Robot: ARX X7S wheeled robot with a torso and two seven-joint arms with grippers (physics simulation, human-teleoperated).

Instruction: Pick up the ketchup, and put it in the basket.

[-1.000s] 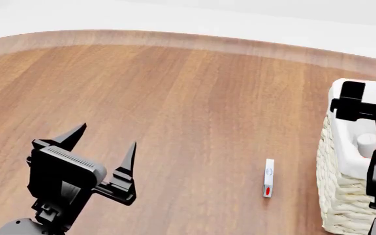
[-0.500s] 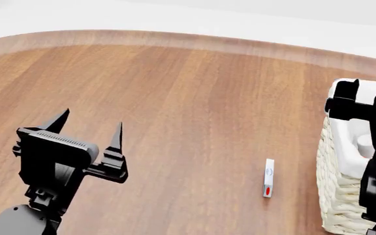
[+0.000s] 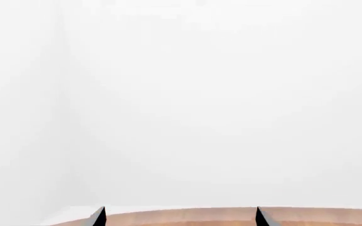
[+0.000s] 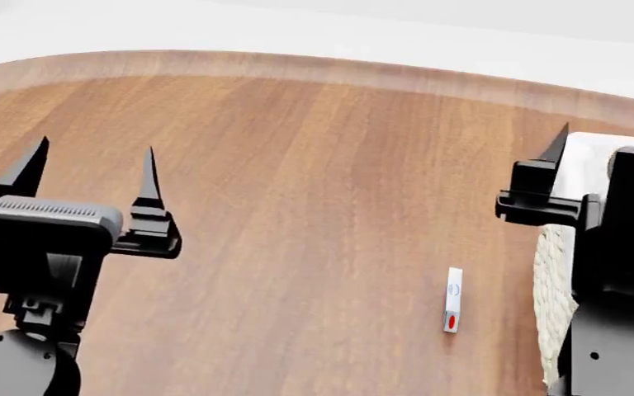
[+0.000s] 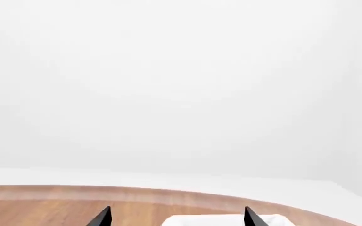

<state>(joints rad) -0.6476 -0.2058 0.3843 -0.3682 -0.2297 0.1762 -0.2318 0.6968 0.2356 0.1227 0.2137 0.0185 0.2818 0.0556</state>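
Observation:
The ketchup is not in view. The basket stands at the table's right edge in the head view, mostly hidden behind my right arm; a strip of its woven wall (image 4: 548, 285) and a bit of its white liner (image 4: 584, 157) show. The liner's rim also shows in the right wrist view (image 5: 225, 220). My right gripper (image 4: 617, 151) is open and empty above the basket, fingers pointing up and away; it shows in its own view (image 5: 177, 217) too. My left gripper (image 4: 92, 169) is open and empty over the table's left side, and shows in the left wrist view (image 3: 179, 217).
A small flat white box with a red mark (image 4: 452, 311) lies on the wooden table (image 4: 317, 165), left of the basket. The table's curved far edge (image 4: 295, 66) meets a white floor and wall.
Both grippers have risen and tilted up. The left one moved left. The right one moved in front of the basket and now hides the white cap seen inside it earlier.

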